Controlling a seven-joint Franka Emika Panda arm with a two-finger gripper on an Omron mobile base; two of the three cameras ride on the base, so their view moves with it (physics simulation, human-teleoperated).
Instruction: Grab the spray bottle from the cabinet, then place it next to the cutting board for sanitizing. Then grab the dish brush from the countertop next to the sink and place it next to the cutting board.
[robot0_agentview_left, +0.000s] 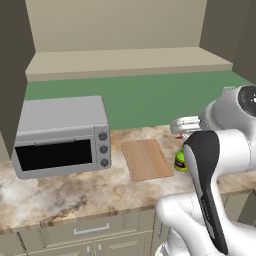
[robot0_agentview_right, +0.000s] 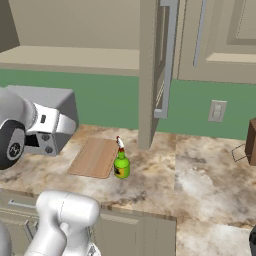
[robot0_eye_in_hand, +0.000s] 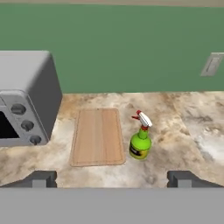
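Bottle (robot0_eye_in_hand: 140, 144) is stood upright on the countertop (robot0_eye_in_hand: 175, 131), just right of the board (robot0_eye_in_hand: 98, 136), centre of hand view. Fingers (robot0_eye_in_hand: 111, 178) are spread wide, nothing held, pulled back low in frame. Brush not located. Next move judged: away toward the sink side.

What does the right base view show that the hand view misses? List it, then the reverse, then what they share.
Right base view alone: the open cabinet door edge with its metal handle, and a brown object at the far right. Hand view alone: the open gripper. Both: the toaster oven's knobs, the cutting board, the spray bottle upright on the countertop beside it, the green wall and wall outlet.
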